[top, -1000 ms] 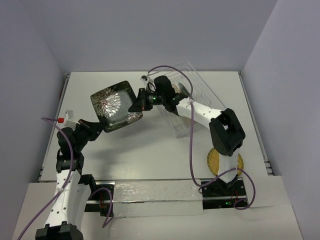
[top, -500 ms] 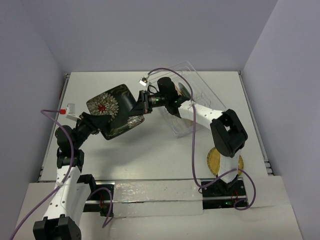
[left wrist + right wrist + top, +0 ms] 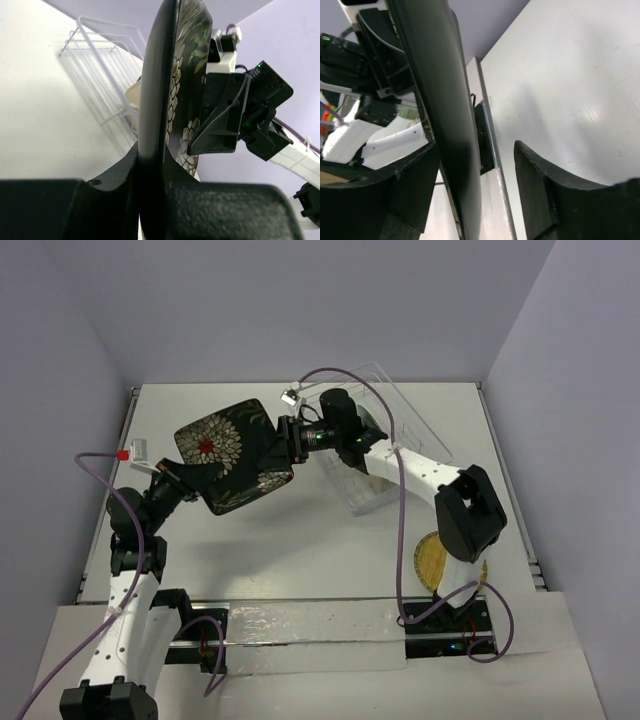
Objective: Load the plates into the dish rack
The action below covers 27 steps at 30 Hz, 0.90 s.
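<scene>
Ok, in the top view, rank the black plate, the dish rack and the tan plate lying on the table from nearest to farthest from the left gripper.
1. black plate: clamped in the left gripper, left of centre.
2. dish rack: right of centre, far side.
3. tan plate: right, near side.

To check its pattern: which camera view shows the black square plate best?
The top external view: the black plate faces that camera, so nearly its whole patterned face shows. The left wrist view sees it edge-on, with a strip of pattern. The right wrist view sees only its dark edge.
</scene>
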Motion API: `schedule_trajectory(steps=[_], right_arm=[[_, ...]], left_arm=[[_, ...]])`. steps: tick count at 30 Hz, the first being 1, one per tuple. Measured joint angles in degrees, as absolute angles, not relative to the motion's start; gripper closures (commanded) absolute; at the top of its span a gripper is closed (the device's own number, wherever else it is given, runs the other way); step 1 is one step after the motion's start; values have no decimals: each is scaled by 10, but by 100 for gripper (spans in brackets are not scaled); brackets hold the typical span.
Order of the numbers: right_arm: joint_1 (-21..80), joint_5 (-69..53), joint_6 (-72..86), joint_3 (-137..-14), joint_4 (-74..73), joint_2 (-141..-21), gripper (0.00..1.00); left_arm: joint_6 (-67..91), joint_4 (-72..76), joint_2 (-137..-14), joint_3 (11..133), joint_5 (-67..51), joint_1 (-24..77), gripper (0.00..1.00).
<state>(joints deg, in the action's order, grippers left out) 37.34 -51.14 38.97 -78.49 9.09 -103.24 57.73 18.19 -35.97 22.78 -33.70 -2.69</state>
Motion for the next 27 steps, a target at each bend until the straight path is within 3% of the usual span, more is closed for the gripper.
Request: schedule_trajectory(steps=[5,15,21,27], right_arm=[[351,-456,343,-786,35,-975,15],[258,-161,251,-787,-83,-787,7],[172,38,240,-771,-147,-710,6],[51,121,235,-737,-198,-721,5]], left_arm=[[576,151,-390,304,-312,-15,100],[555,-22,-489,480,-152,100,100],[560,-273,-705,754,76,267,100],[585,-447,-860,944,209,369,100]])
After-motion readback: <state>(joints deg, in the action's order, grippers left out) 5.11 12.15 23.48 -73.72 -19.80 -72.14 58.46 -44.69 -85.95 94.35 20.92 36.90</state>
